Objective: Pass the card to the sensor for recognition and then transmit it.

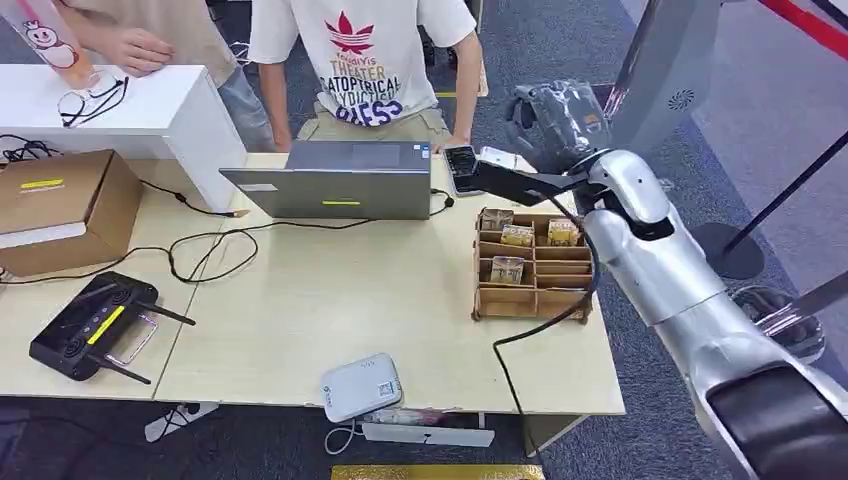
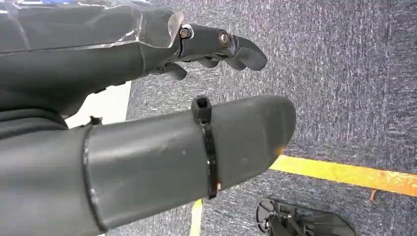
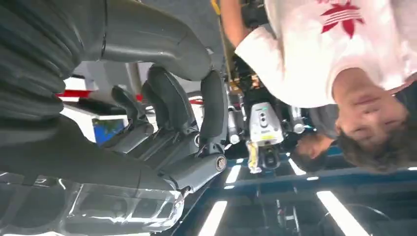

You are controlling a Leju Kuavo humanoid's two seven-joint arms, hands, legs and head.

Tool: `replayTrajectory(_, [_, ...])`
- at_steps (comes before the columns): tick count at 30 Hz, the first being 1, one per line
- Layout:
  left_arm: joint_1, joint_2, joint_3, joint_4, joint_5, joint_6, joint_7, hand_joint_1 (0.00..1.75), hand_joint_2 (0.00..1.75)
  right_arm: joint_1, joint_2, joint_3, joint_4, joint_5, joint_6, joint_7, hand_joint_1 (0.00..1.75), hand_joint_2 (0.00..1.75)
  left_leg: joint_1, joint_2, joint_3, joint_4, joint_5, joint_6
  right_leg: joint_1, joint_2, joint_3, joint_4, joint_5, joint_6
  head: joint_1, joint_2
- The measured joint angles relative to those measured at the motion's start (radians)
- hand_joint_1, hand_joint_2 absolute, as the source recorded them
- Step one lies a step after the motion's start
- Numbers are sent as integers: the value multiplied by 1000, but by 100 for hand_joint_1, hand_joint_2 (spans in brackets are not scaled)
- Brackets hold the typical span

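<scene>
**Robot's right hand (image 1: 553, 122) lifted toward a person in a white printed T-shirt (image 1: 362, 60), apparently at the hand-over stage**
Its fingers curl inward, and I cannot tell whether they hold a card. Yellowish cards (image 1: 517, 236) sit in the wooden divided tray (image 1: 530, 300), well apart from the white box-shaped sensor (image 1: 361, 386). The left hand (image 2: 216, 46) hangs with its fingers apart, holding nothing.

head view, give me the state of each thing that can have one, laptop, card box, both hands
laptop: lid open, back toward the robot
wooden card box: open-topped, cards standing in some compartments
right hand: raised beyond the box, fingers curled, nothing visibly held
left hand: hanging over carpet, fingers apart, empty
</scene>
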Motion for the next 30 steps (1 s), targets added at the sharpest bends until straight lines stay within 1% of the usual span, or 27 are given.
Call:
replayTrajectory(3, [0,0,-4,0,-2,-1,1,0,0,-8,32,13,28,3,-3,2,157,175,0,0,0,0,0,0,0,-1,0,0,0,0,0,0])
replayTrajectory(5, [0,0,-6,0,-3,-1,3,0,0,-9,46,19,43,3,-10,4,148,175,0,0,0,0,0,0,0,0,0,0,0,0,0,0])
replayTrajectory(7, [0,0,-7,0,-4,-1,5,0,0,-9,57,24,56,3,-19,4,134,175,0,0,0,0,0,0,0,0,0,0,0,0,0,0])
replayTrajectory(8, [0,1,-8,0,-4,-1,6,0,0,-9,61,26,61,3,-21,3,96,175,0,0,0,0,0,0,0,0,0,0,0,0,0,0])
replayTrajectory(9, [0,1,-8,0,-4,-1,6,0,0,-8,64,29,66,3,-23,2,45,175,0,0,0,0,0,0,0,0,0,0,0,0,0,0])
replayTrajectory(10, [0,2,-9,0,-4,-1,9,0,0,-8,69,32,70,3,-24,1,45,175,0,0,0,0,0,0,0,0,0,0,0,0,0,0])
replayTrajectory(11, [0,2,-9,0,-4,-1,10,0,0,-8,72,35,73,3,-26,1,21,175,0,0,0,0,0,0,0,0,0,0,0,0,0,0])
replayTrajectory(12, [0,2,-9,0,-4,-1,12,0,0,-8,75,36,75,3,-27,1,16,175,0,0,0,0,0,0,0,0,0,0,0,0,0,0])
replayTrajectory(17, [1,2,-9,0,1,1,12,0,0,-7,88,38,87,4,-33,-3,14,175,0,0,0,0,0,0,0,0,0,0,0,0,0,0])
replayTrajectory(18, [1,2,-9,0,4,2,12,0,0,-6,91,38,87,4,-37,-5,10,175,0,0,0,0,0,0,0,0,0,0,0,0,0,0])
replayTrajectory(22, [5,2,-8,0,8,5,11,0,0,6,94,38,85,2,-53,-12,14,175,0,0,0,0,0,0,0,0,0,0,0,0,0,0])
replayTrajectory(26, [9,2,-8,0,15,11,8,0,0,47,94,33,56,-1,-77,-21,12,175,0,0,0,0,0,0,0,0,0,0,0,0,0,0])
replayTrajectory(30, [15,1,-8,0,23,12,-1,0,0,108,79,13,2,8,-82,-19,16,175,0,0,0,0,0,0,0,0,0,0,0,0,0,0])
